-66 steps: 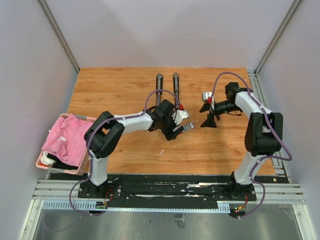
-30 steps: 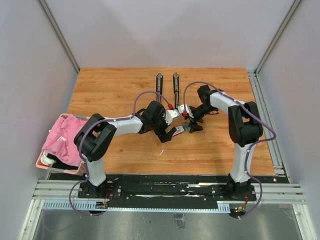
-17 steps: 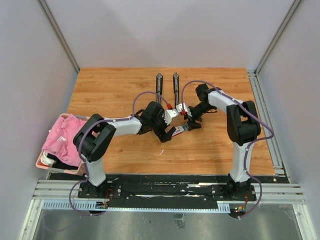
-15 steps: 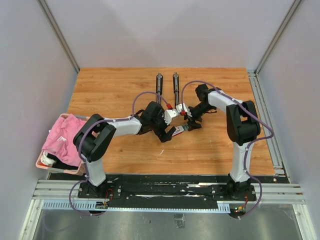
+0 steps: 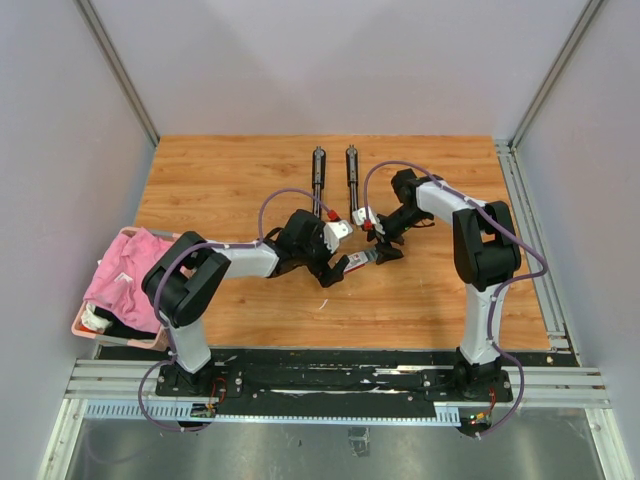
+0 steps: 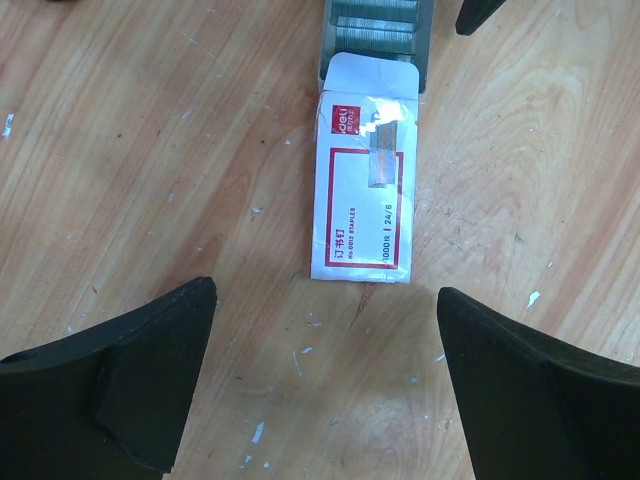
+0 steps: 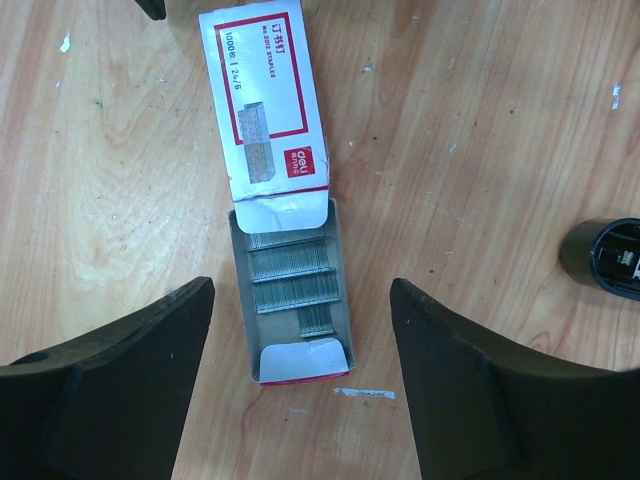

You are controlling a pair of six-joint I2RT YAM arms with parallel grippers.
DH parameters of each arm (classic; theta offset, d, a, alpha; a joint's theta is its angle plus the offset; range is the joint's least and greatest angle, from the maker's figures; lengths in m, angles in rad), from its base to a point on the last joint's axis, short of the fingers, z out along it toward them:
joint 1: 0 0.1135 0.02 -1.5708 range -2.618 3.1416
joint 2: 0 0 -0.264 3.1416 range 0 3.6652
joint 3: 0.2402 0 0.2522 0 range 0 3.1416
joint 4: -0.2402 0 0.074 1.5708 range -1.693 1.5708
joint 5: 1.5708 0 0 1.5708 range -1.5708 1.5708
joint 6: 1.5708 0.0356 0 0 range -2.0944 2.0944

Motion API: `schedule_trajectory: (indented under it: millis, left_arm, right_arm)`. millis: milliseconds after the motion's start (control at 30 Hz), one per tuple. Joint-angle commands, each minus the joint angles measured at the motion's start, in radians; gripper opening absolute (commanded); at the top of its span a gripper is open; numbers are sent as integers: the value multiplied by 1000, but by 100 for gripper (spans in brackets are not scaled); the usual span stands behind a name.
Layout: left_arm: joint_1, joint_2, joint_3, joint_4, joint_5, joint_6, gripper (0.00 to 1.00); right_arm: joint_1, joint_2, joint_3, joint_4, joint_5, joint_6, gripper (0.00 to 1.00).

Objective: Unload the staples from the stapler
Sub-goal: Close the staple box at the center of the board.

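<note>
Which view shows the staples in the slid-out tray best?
Right wrist view: the staples lie in full rows inside the open tray, sharp and centred. The left wrist view catches only their cropped end at the frame's top; the top external view shows merely the small box.

A small red-and-white box point(image 5: 360, 261) lies near the middle of the wooden surface point(image 5: 230, 180). Its printed sleeve point(image 6: 365, 195) is slid partly off the inner tray point(image 7: 300, 360), which sticks out toward 3 o'clock. At the 8 o'clock edge sits a pink basket point(image 5: 80, 325) heaped with pink cloth point(image 5: 135, 275).
</note>
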Motion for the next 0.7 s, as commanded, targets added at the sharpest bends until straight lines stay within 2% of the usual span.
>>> schedule_trajectory:
  millis: [0,267,567,667]
  left_arm:
    - [2,0,-38,-32,-3,-29,97]
    - [2,2,-42,-19,11,-21,95]
    - [2,13,-35,-14,21,-25,93]
    - [2,21,-28,-14,20,-27,93]
  right_arm:
    - [-9,19,30,-41,-21,-20,73]
    - [-7,48,49,-41,-19,2,70]
    - [-5,65,76,-75,-26,-2,56]
    - [-5,69,85,-93,-29,-10,55]
